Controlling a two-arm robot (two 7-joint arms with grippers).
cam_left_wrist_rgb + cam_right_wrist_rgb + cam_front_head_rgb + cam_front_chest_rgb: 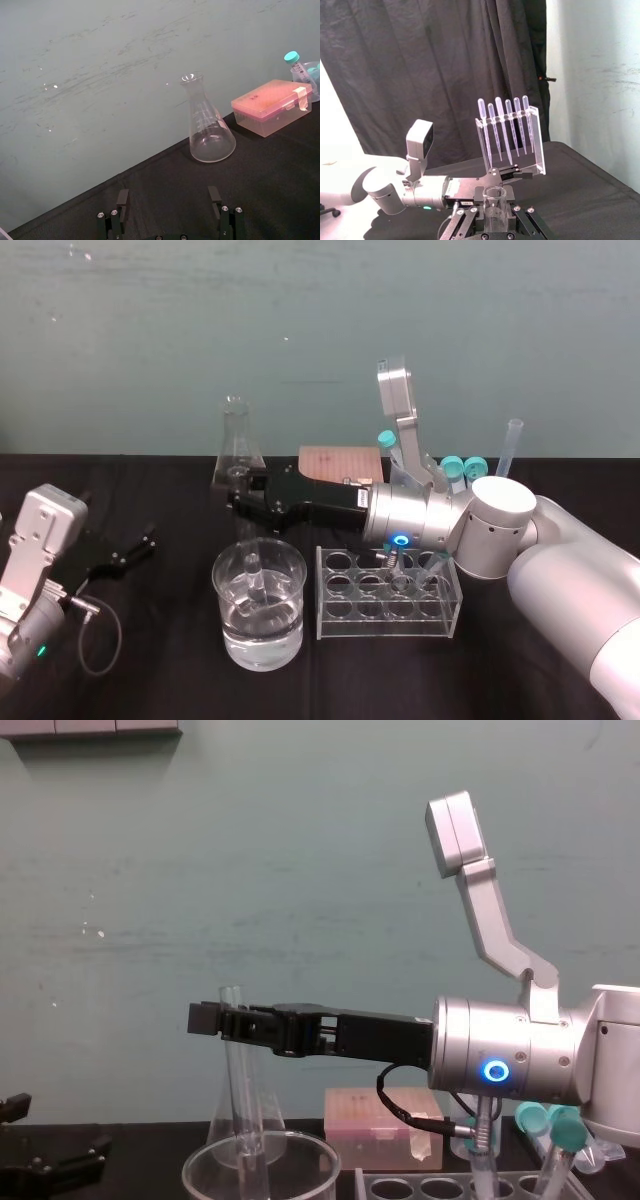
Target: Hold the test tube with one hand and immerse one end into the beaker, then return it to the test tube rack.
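Parked near the worktop's left edge: left gripper, fingers spread wide. Bare black worktop between it and the beaker, near the front edge, part-filled with clear liquid. Upright in it, the test tube: slim clear glass, open-mouthed, lower end below the beaker's rim. Clamped near its top by the right gripper, reaching in level from the right. Just right of the beaker, test tube rack, front holes free.
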